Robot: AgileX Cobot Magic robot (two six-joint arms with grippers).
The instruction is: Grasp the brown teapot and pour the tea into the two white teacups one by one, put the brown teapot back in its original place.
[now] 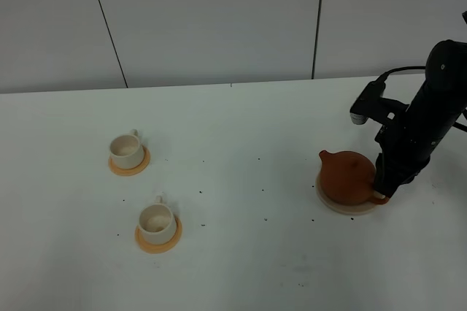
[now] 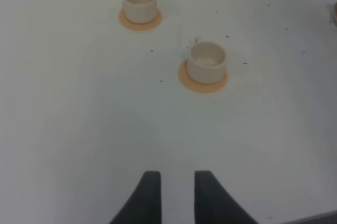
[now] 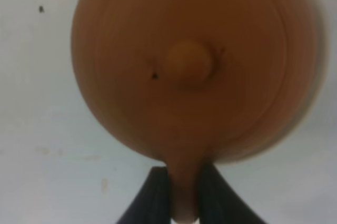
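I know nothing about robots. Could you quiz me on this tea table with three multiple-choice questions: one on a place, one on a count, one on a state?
1. Where does the brown teapot stand?
A. on the beige coaster
B. on a cup's saucer
C. lifted above the cups

2. How many white teacups are there?
A. one
B. two
C. four

3. What is the right gripper doing?
A. hanging open, clear of everything
B. holding a cup
C. shut on the teapot's handle

Answers: 1 A, its base sits on the disc; 2 B, each on its own orange saucer; 3 C, both fingers press the handle in the wrist view.
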